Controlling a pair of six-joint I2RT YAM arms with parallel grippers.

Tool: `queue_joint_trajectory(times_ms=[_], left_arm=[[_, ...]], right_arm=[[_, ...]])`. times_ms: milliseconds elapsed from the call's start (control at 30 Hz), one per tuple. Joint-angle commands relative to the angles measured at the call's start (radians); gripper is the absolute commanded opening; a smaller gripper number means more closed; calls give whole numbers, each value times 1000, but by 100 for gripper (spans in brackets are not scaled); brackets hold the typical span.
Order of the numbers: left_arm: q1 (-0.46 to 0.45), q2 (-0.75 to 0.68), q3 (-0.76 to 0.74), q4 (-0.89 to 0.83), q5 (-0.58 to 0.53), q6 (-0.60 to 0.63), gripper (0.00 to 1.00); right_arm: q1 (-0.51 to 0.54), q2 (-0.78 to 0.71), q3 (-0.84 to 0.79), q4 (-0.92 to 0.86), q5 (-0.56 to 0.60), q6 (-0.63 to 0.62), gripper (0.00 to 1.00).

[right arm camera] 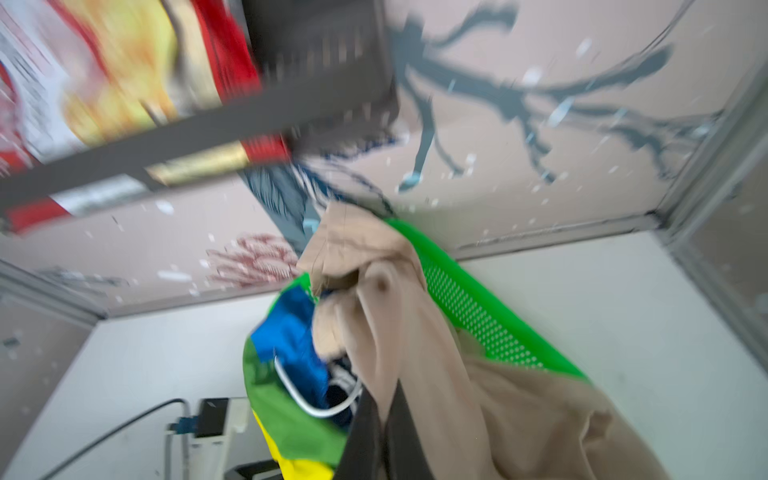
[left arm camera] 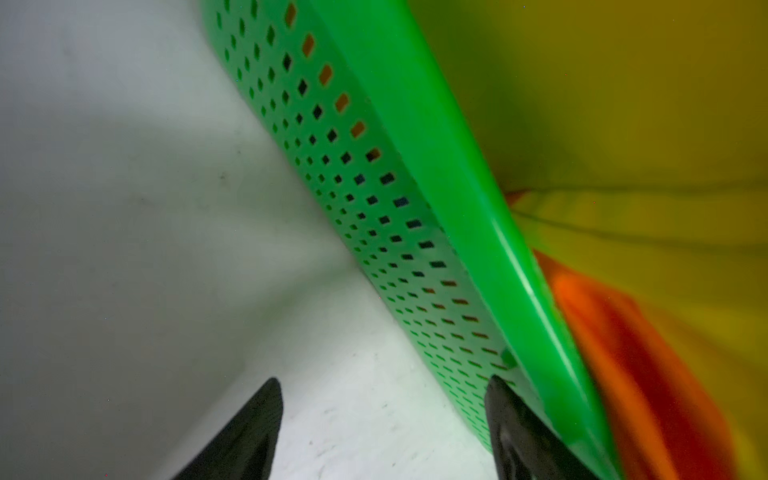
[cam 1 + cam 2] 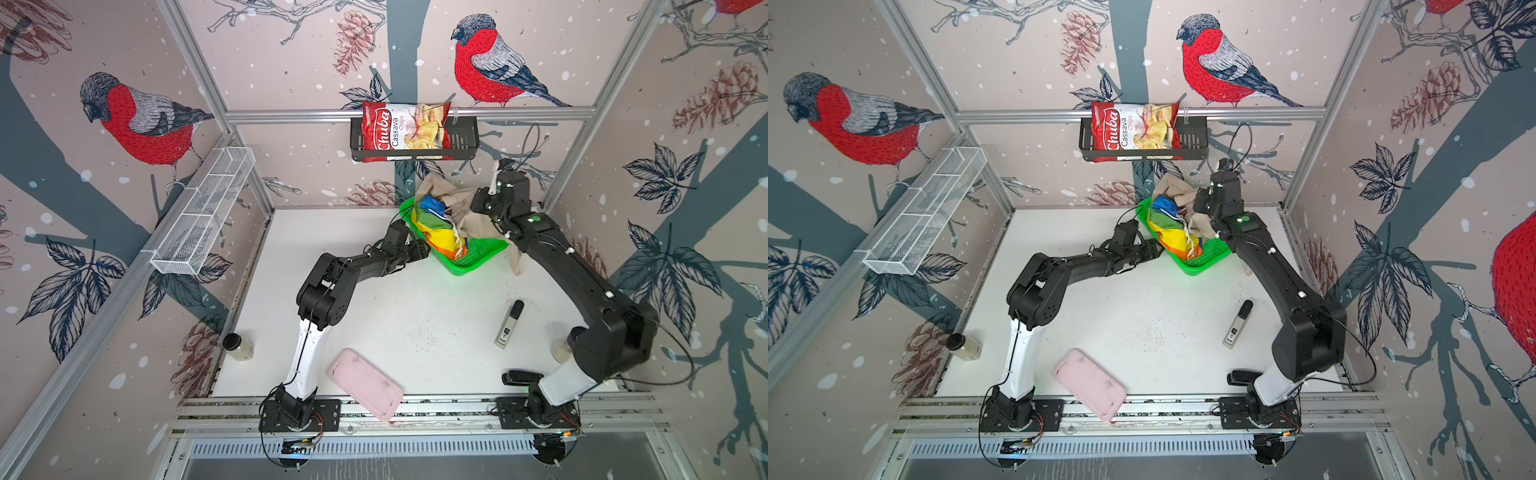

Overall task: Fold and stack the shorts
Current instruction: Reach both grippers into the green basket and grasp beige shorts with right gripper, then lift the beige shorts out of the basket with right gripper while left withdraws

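- Beige shorts [image 3: 459, 201] – bunched at the back of the green basket [image 3: 469, 266], upper middle of both top views. One end hangs over the basket's right rim and down towards the counter [image 3: 395, 311].
- Striped shorts [image 3: 440, 232] – crumpled in the same basket, under and to the left of the beige pair. Neither pair is folded yet.
- Right gripper [image 1: 384, 419] – fingers pressed together on a fold of the beige cloth, as the right wrist view shows. It holds the cloth up well above the pile, so this arm has the garment.
- Left gripper [image 2: 382, 386] – fingers spread and holding nothing, low on the counter beside the basket's left outer wall. One finger is at the mesh; I cannot tell whether it touches.
- Key relation: the beige pair's long axis runs from the basket's upper left down to the lower right of the rim. Open counter lies below the basket in frame, but the pull out goes upward.
- In the way: the white drawstring [image 1: 299, 399] of the striped pair loops close against the beige cloth. It may snag and drag that pair or the light basket along.
- Around: pink tray [image 3: 365, 384] at the lower counter edge, black-capped stick [image 3: 509, 324] at lower right, chip bag [image 3: 405, 131] on the wall shelf – all well apart from the basket.
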Motion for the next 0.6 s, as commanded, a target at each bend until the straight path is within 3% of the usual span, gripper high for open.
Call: queue_joint_trajectory(times_ms=[0,267,567], left_arm=[[-25,22,67,-16,28,9,76],[-61,8,78,-26,29,30,76],[-60,12,143,-91,-10,60,76]], right_arm=[[-18,-61,93,-39,76,21,0],[-14,-244,152,153,74,-21,0],[39,-305,273,279,30,-85,0]])
